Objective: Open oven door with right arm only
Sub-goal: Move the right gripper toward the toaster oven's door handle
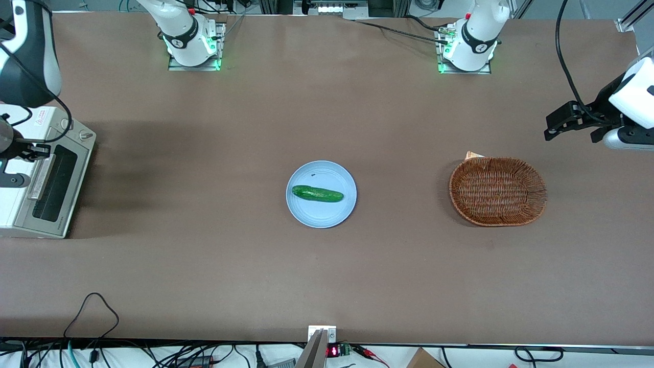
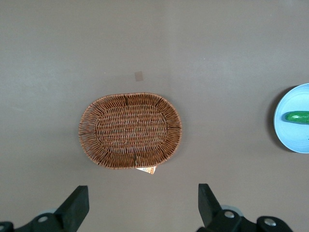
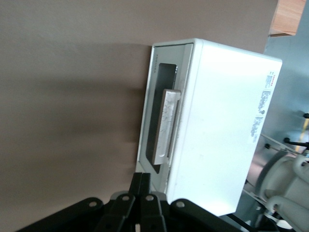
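Observation:
The white oven stands at the working arm's end of the table, its silver front facing the table's middle. The oven door lies flat against the front, with its pale bar handle along the upper edge. My right gripper hovers over the oven's top edge by the handle's end farther from the front camera, fingers pressed together and holding nothing. The right wrist view shows the oven, the door, the handle and the shut gripper just short of the handle's end.
A blue plate holding a cucumber sits mid-table. A wicker basket lies toward the parked arm's end. A round knob is on the oven's front. A black cable loop rests near the table's front edge.

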Robot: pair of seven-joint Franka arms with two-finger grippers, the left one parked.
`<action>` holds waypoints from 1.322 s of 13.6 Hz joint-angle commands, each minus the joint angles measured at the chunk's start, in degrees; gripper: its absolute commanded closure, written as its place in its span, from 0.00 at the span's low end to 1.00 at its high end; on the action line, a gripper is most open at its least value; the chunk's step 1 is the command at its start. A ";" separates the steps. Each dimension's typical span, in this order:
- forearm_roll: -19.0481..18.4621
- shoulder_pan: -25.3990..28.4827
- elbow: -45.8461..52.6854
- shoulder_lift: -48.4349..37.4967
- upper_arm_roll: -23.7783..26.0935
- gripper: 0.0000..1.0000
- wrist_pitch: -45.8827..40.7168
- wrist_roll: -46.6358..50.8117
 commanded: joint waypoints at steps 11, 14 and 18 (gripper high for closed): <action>-22.50 0.70 -4.38 11.22 -0.49 1.00 10.42 23.52; -23.66 0.70 -4.91 11.48 -0.58 1.00 9.89 25.64; -24.10 0.61 -5.88 11.39 -1.63 1.00 9.54 26.25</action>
